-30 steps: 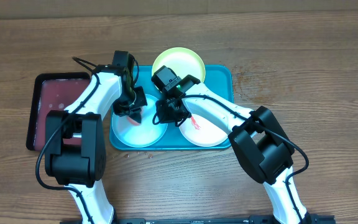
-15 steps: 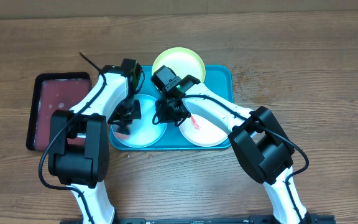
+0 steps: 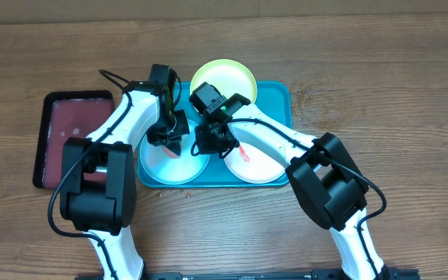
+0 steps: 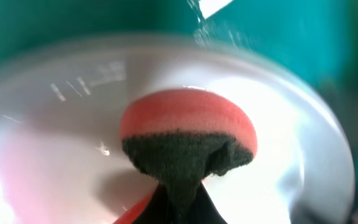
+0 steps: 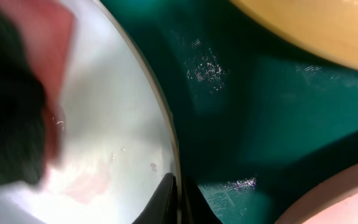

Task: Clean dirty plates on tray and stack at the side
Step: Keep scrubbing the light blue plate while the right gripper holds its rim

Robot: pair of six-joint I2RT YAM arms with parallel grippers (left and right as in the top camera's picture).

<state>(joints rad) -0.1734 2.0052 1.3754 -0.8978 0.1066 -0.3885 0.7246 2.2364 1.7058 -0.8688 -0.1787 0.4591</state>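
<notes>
A light blue plate (image 3: 169,167) lies at the left of the teal tray (image 3: 274,101). My left gripper (image 3: 169,140) is shut on a red sponge (image 4: 188,134) with a dark scouring side, pressed onto that plate's pale inside (image 4: 61,143). My right gripper (image 3: 208,144) is shut on the same plate's right rim (image 5: 166,124), one finger inside and one outside. A white plate (image 3: 259,163) with a red-orange smear sits at the tray's right. A yellow-green plate (image 3: 224,78) rests at the tray's far edge.
A smaller dark red, black-rimmed tray (image 3: 76,124) lies left of the teal one. A few crumbs (image 3: 173,189) dot the wooden table in front of the tray. My right arm reaches over the tray's middle, my left over its left side.
My left gripper with the sponge swept toward the plate's near left side, then came back up and right. The right gripper has held still on the rim.
</notes>
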